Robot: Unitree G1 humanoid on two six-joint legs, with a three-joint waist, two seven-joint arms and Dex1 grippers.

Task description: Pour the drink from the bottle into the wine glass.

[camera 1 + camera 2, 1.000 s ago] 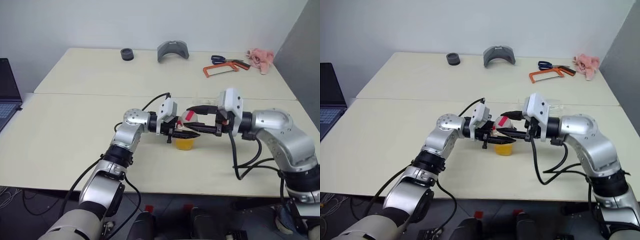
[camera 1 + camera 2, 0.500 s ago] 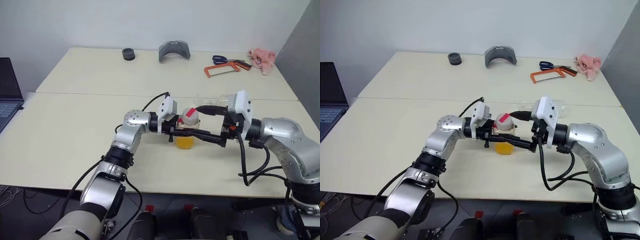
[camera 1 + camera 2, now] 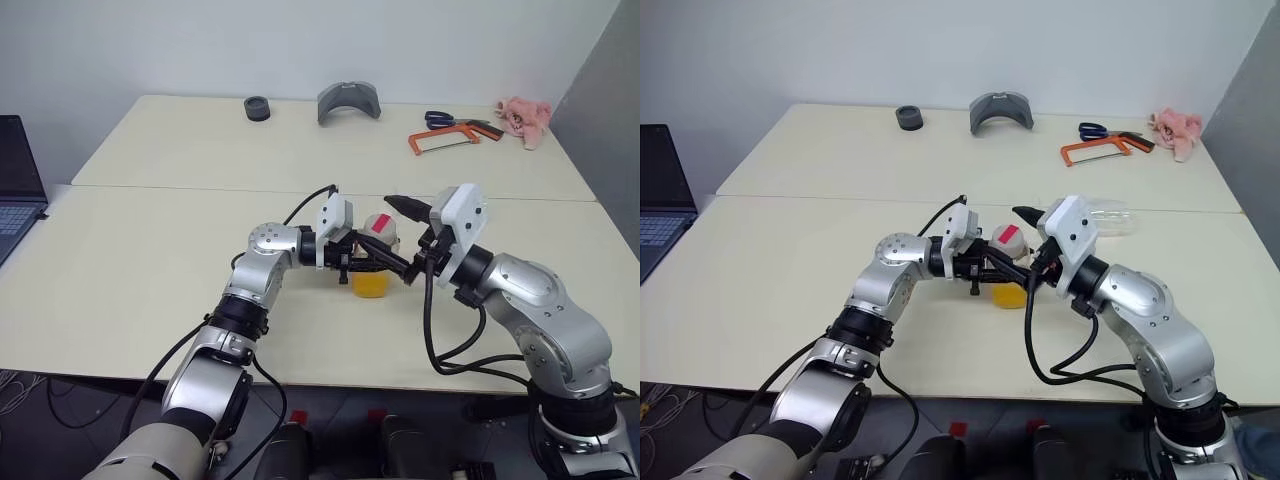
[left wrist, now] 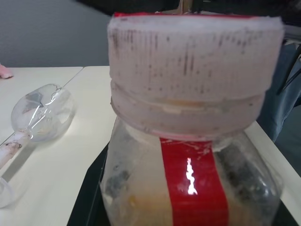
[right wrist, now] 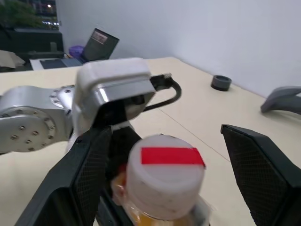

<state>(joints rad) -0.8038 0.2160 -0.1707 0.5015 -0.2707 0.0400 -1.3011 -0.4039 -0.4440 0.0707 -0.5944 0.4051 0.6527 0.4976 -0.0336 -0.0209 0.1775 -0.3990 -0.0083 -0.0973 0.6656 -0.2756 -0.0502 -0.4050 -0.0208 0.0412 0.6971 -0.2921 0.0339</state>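
small clear plastic bottle (image 3: 375, 262), red-and-white cap, frame centre | left gripper (image 3: 362, 262) clamped on body | right gripper (image 5: 164, 165) released, straddling cap | light, slippery, squashy: grip cap sides

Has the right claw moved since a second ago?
Yes. The right gripper has opened and swung up from beside the bottle to straddle its cap, toward the table seam.

Left gripper (image 3: 368, 262) clamped, pointing level toward right arm. Right gripper (image 5: 169, 165) spread wide, fingers (image 5: 256, 165) apart, angled toward left gripper.
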